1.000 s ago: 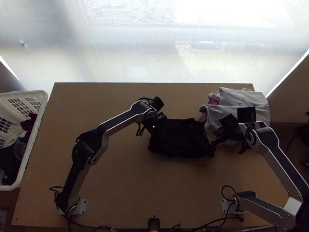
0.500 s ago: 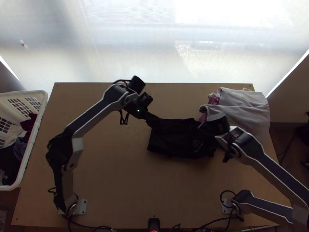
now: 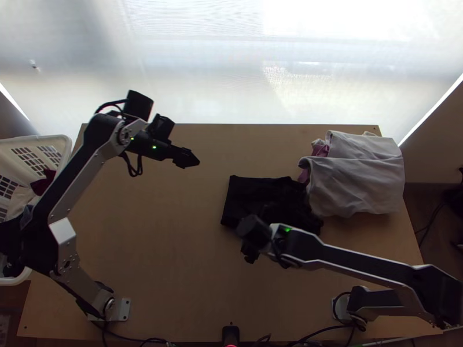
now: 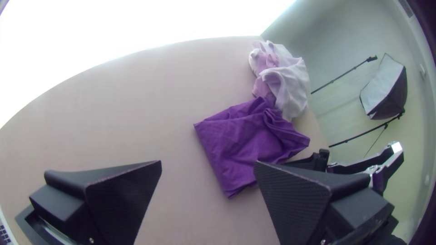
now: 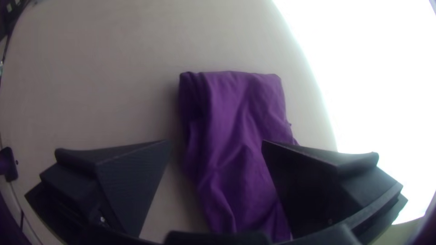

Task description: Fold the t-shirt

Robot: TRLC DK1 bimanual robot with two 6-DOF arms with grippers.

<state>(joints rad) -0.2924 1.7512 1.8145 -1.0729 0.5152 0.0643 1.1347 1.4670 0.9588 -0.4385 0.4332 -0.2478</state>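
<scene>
Toward the centre of the desk (image 3: 173,254), a little over to the three o'clock side, lies the purple t-shirt (image 3: 246,199), folded into a compact, roughly rectangular bundle. Creases run across its upper layer. Its nine o'clock end is fairly straight and neat, while the part toward three o'clock is more rumpled.

The right tool (image 3: 254,231) is above the shirt's seven o'clock part, with the middle of the bundle toward one o'clock from it. In the right wrist view it is released, its fingers (image 5: 302,186) spread wide: one overlaps the purple fabric, the other is over bare desk just beside the cloth. It grips no fabric.

The left tool (image 3: 188,158) is over the desk toward eleven o'clock, well apart from the shirt, which lies at about four o'clock from it. It too is released, its fingers wide apart with nothing clasped between them.

At about two o'clock from the shirt, a loosely heaped white garment (image 3: 359,185) meets its corner, with a mauve cloth (image 3: 320,151) showing at the heap's ten o'clock edge. Beside the desk at nine o'clock is a white basket (image 3: 55,139) holding assorted clothes (image 3: 41,184); part of the left arm crosses above it.
</scene>
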